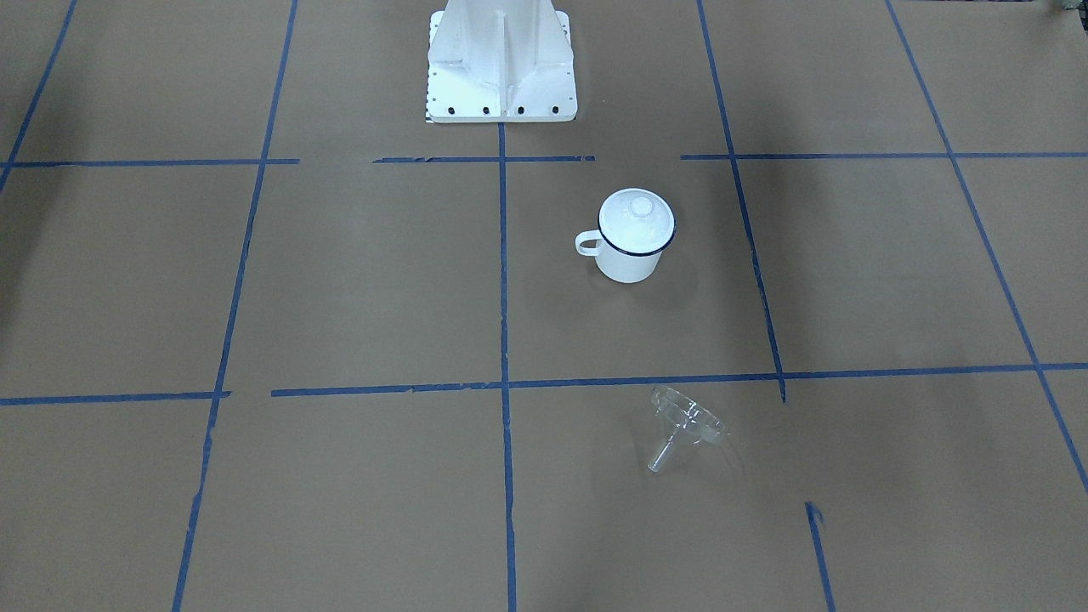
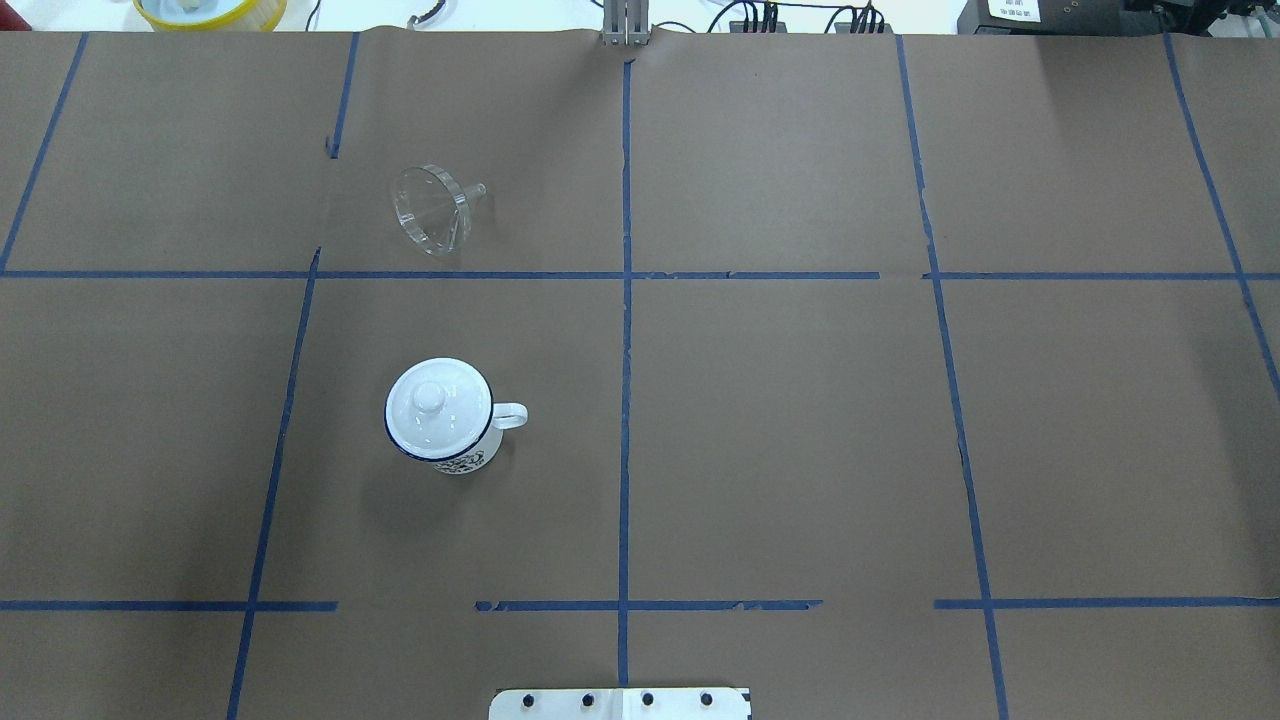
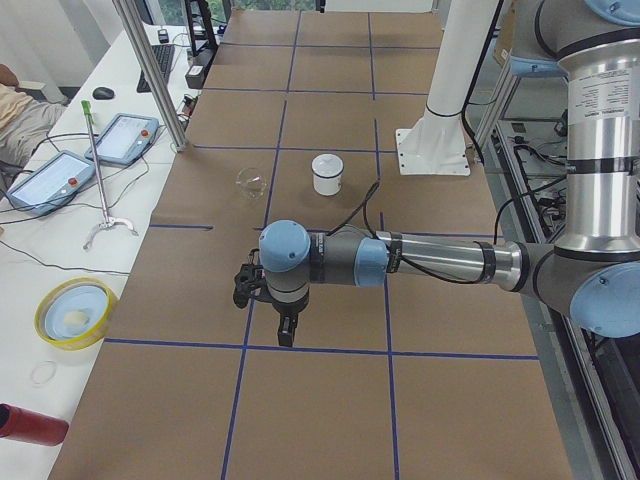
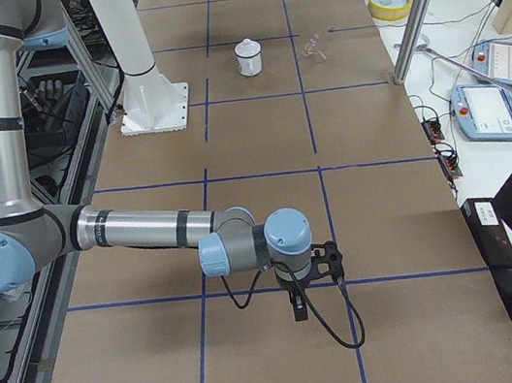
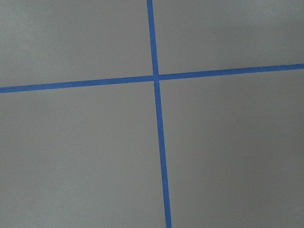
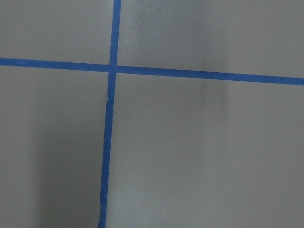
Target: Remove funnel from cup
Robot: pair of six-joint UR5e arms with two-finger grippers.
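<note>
Front-facing view: the funnel lies on its side on the table, well apart from the upright cup, which wears a white lid.

Overhead view: no arm is over either.

Left side view: the left pincer hangs well above bare table; spread or pressed together, I cannot tell.

Right side view: the same goes for the right pincer.

Wrist views: only blue tape lines.

The job looks done. The risk I see is that the light, round funnel rolls if an arm brushes it.
</note>
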